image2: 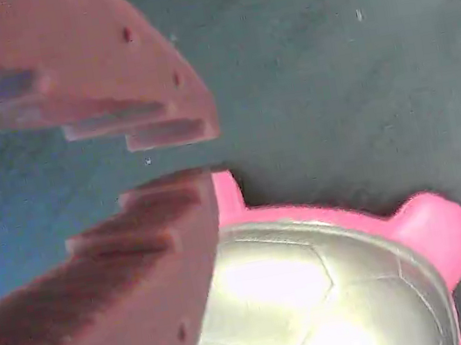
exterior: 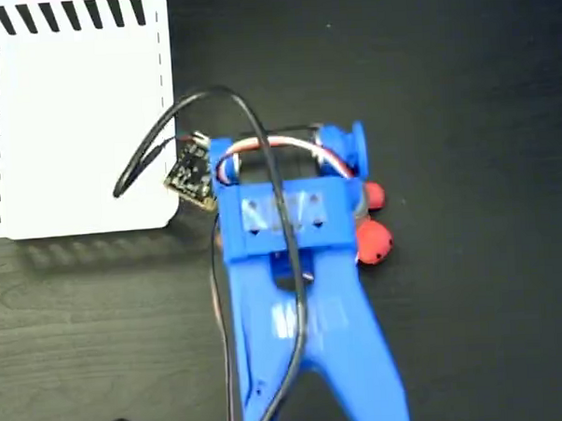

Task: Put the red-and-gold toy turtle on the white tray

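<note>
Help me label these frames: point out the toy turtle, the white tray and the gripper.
toy turtle [image2: 322, 299]: wrist view, gold shell.
white tray [exterior: 72, 136]: fixed view, bare white surface.
gripper [image2: 177, 157]: wrist view, gap between the fingers' tips.

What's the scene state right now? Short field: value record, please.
turtle: red-and-gold toy turtle on the dark table, mostly hidden under the blue arm in the fixed view
tray: white tray at upper left of the fixed view, nothing on it
end effector: end effector over the turtle's edge, jaws slightly apart with nothing between them, one finger across the gold shell
grasp: none visible
task status: turtle not on tray
</note>
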